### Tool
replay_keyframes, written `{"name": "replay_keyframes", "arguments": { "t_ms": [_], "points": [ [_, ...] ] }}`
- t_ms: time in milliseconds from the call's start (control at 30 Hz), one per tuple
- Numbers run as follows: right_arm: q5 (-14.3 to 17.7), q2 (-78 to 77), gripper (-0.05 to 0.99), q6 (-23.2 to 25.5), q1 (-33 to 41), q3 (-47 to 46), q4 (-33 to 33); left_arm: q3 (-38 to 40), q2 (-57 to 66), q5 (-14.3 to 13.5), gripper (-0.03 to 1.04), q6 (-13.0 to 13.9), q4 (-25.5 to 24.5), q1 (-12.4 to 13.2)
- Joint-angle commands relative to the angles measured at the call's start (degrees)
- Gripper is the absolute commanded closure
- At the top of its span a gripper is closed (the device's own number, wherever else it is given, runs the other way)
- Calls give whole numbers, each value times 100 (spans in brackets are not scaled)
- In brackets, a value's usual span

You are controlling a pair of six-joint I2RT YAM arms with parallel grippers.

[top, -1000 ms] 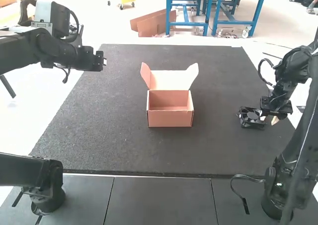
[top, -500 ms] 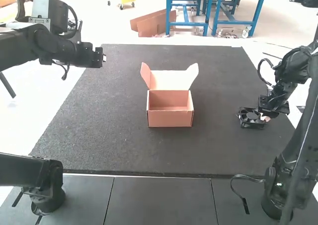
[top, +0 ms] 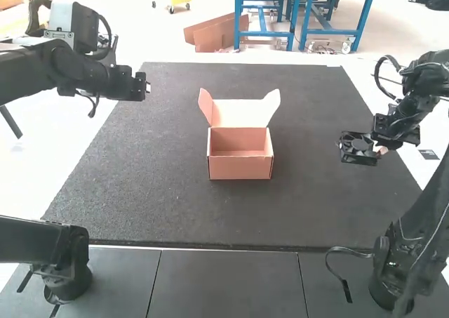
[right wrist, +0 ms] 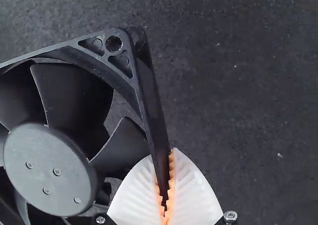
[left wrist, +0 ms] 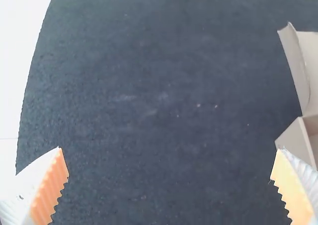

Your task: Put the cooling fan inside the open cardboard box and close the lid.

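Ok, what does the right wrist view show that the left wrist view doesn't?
Right wrist view: the cooling fan, hub and blades up close, with its frame edge pinched in the right gripper. Left wrist view: the left gripper with fingers wide apart over the mat, plus a corner of the cardboard box with its raised flap. Shared: the dark mat beneath.

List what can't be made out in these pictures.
- Box floor: in the high view, the box's front wall hides it.
- Box, left wrist view: cut off by the picture's edge past one corner and flap.
- Fan: cut off by the edge in the right wrist view. In the high view it is too small to show its blades clearly.
- Right gripper pads: mostly hidden, pressed against the fan's frame.
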Motion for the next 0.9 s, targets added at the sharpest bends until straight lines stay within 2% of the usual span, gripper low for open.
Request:
{"name": "replay_keyframes", "arguments": {
  "t_ms": [0,233,333,667,867],
  "points": [
    [-317,-625,95,124,4,250,-185,-60,-72,7,4,-34,64,51],
    [-457,-1663,95,634,461,267,-229,-227,-72,7,4,-16,100,24],
    [-475,-1917,95,924,795,399,-449,-262,-81,7,4,-7,91,24],
    [-510,-2005,95,2093,2746,1067,-985,-359,-72,-11,4,37,170,15],
    [-519,-1988,95,2409,3625,1111,-1117,-385,-81,-28,4,28,170,7]
  ]
}}
